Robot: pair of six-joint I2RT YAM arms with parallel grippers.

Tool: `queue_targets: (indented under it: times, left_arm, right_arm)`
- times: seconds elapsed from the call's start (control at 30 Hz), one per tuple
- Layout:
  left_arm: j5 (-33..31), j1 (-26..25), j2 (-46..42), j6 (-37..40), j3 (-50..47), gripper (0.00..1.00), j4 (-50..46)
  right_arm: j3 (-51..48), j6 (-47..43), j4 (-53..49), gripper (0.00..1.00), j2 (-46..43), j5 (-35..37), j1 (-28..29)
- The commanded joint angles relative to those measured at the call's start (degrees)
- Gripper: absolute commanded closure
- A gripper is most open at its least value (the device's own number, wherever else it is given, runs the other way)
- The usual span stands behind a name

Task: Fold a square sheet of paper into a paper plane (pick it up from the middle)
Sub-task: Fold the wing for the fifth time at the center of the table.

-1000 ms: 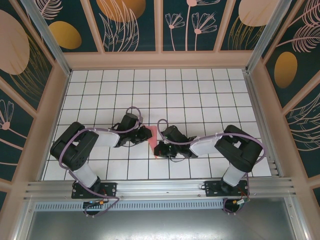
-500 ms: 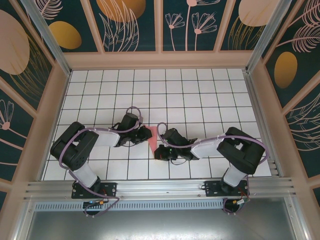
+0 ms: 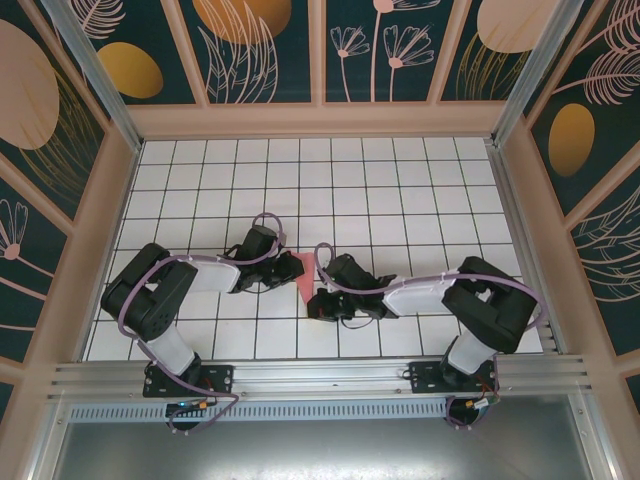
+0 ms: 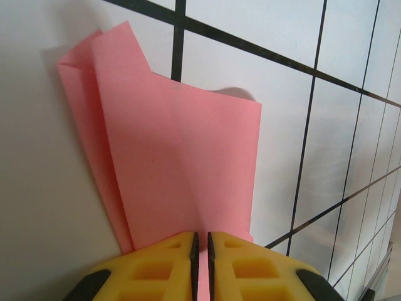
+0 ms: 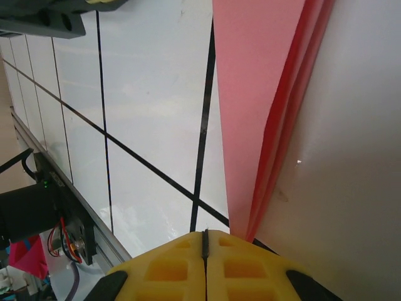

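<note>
Looking back one second, we see that the right claw (image 3: 318, 303) has slid a little toward the near edge of the tabletop (image 3: 400, 180), and its arm has stretched out flatter. The left claw (image 4: 201, 235) has not moved. The square sheet of paper (image 4: 182, 157) has stayed where it was.

The sheet is already folded into a pink wedge, with layers lying on top of each other. It rests on the tabletop close to the near edge, about halfway between the left and right edges, between the two claws.

The left claw is clenched on one edge of the paper, and a thin pink strip shows between its yellow fingers. The right claw is clenched tight with nothing that we can see between its fingers. Its tips sit right against the long folded edge.

We think the right claw is rubbing along the fold to make the crease sharp while the left claw holds the paper down. So the plane is only partly made, and more folds are needed.

We see no box or bowl; the paper lies straight on the tiles.
</note>
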Motion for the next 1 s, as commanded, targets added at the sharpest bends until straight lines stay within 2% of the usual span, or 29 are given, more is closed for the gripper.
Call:
queue_targets:
  times: [0.0,0.3,0.73,0.87,0.97]
  left_arm:
    - [-7.8,0.1,5.0,2.2,-0.5,0.83,-4.3]
    - [-8.4,0.0,4.9,1.5,-0.3,0.83,-4.7]
    - [-9.0,0.1,5.7,1.3,-0.3,0.85,-5.3]
    - [-9.0,0.1,5.3,2.0,-0.2,0.85,-5.7]
    - [-8.7,0.1,4.8,2.3,-0.3,0.85,-5.6]
  right_arm:
    - [1.4,1.1,0.5,0.92,3.1,-1.9,0.4]
    - [-2.8,2.3,-0.4,0.93,6.4,-3.2,1.4]
    - [-6.2,-0.1,-0.1,0.90,0.9,-6.3,2.5]
    - [-6.6,0.3,-0.6,0.90,-2.9,-3.7,2.0]
    - [-6.9,2.0,3.3,0.91,-8.4,-2.2,0.4]
